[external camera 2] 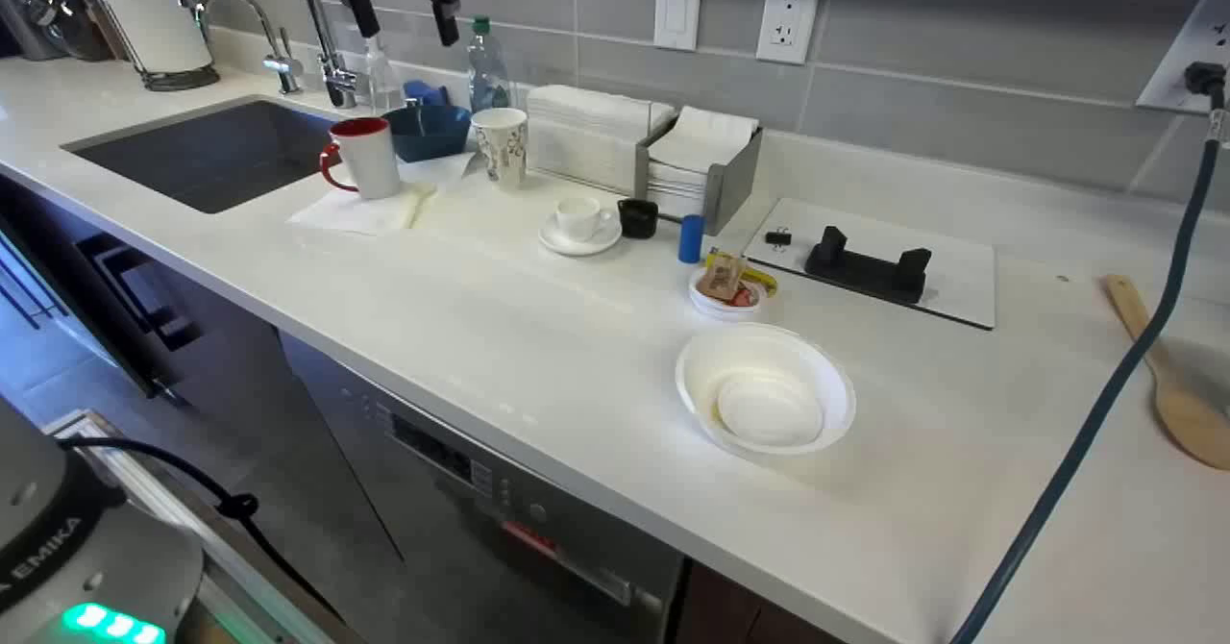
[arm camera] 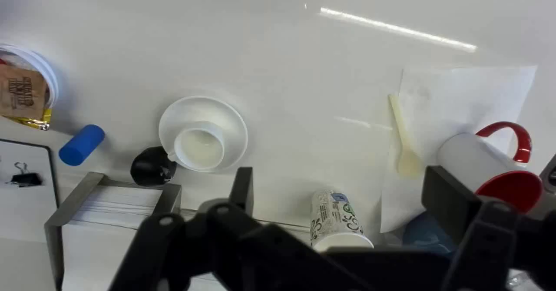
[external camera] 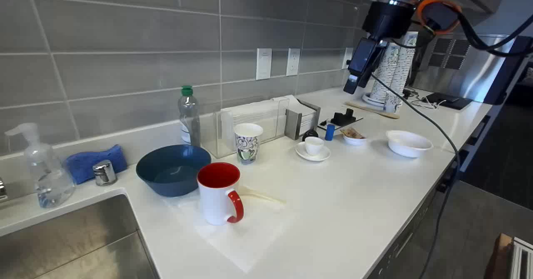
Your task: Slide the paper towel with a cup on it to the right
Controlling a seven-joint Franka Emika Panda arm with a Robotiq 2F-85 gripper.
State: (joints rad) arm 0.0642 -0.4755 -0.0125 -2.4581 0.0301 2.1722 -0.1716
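Observation:
The cup is a white mug with a red inside and red handle. It stands upright on the paper towel in both exterior views (external camera: 213,206) (external camera 2: 373,159) and shows at the right in the wrist view (arm camera: 473,160). The paper towel is a thin white sheet flat on the counter (external camera: 250,245) (external camera 2: 332,211) (arm camera: 469,84); the mug and a pale spoon (arm camera: 405,139) cover parts of it. My gripper (external camera: 352,85) (external camera 2: 406,29) (arm camera: 345,186) hangs above the counter, open and empty, apart from mug and towel. In the wrist view one finger overlaps the towel and mug's edge.
A blue bowl (external camera: 173,173) stands behind the mug, touching the towel's area. A patterned paper cup (external camera: 247,145), napkin holder (external camera 2: 706,168), small cup with saucer (external camera: 313,148) and white bowl (external camera 2: 764,389) stand along the counter. The sink (external camera 2: 207,154) borders the towel's side.

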